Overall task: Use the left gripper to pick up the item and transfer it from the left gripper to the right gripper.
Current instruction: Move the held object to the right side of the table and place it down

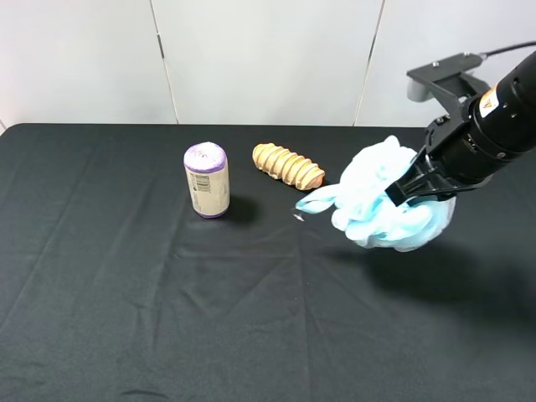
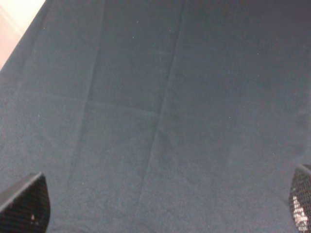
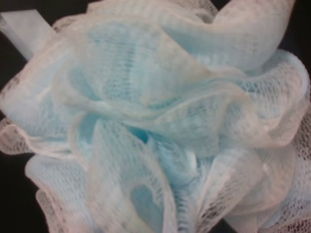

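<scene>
The right fingers (image 1: 408, 183) pinch the pouf (image 1: 373, 197) above the surface (image 1: 126, 293) at 3 o'clock, the left fingers (image 2: 26, 206) stand spread and empty, and the soft mesh may slip and fall if this pinch loosens.

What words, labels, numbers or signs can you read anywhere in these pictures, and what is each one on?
Label on the purple-topped roll: small printed lines, too small to read.
Yellow sticker on the right arm: a warning-style triangle, no legible words.
Bath pouf and ridged wooden piece: no writing visible.
</scene>
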